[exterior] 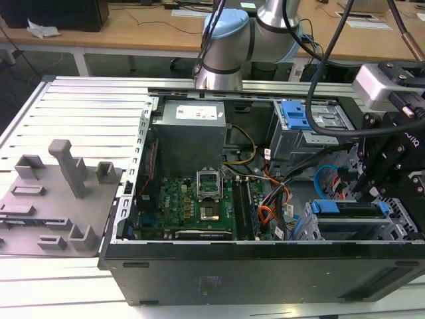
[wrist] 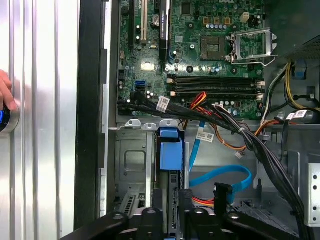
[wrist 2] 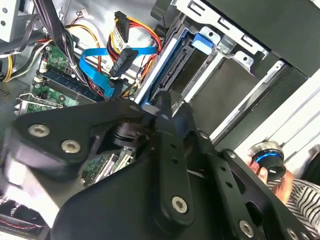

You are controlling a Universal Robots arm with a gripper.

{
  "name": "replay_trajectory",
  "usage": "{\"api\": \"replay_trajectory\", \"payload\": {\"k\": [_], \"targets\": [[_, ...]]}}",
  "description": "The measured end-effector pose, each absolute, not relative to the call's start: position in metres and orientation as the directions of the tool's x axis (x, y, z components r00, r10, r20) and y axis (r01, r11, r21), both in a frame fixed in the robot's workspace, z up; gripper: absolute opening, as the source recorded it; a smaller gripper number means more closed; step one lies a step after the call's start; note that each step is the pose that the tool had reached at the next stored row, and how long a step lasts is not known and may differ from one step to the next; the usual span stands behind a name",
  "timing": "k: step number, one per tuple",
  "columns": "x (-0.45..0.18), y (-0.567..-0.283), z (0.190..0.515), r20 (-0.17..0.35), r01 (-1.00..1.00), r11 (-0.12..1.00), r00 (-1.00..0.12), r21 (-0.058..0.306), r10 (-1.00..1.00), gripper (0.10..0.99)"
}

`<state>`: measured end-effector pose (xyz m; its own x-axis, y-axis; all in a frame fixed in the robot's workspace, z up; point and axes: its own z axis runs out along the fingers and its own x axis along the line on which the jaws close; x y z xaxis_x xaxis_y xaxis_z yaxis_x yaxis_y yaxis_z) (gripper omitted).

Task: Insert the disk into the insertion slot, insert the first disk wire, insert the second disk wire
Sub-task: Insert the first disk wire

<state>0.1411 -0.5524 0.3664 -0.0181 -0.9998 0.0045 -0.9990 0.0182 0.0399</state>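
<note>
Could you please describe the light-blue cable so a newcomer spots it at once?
In the computer case, at the exterior view's right, a low grey cage holds the blue-framed disk. Between it and the taller cage, a thin light-blue cable curls in a loop; neighbouring wires are orange, yellow or black.

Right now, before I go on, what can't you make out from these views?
Disk: the gripper hangs just above it at the exterior view's right, so depth in the slot is unclear.
Blue wire: first wrist view, one end runs under the black wire bundle.
Blue wire: second wrist view, the gripper covers one end.
</note>
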Motion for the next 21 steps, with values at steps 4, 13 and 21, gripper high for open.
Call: {"api": "replay_trajectory", "payload": {"k": [4, 13, 21], "targets": [[0.148, -0.552, 0.366, 0.004, -0.999, 0.018, -0.018, 0.04, -1.0, 0.302], [0.177, -0.513, 0.366, 0.006, -0.999, 0.018, -0.018, 0.044, -1.0, 0.302], [0.16, -0.506, 0.358, 0.006, -0.999, 0.019, -0.018, 0.044, -1.0, 0.302]]}}
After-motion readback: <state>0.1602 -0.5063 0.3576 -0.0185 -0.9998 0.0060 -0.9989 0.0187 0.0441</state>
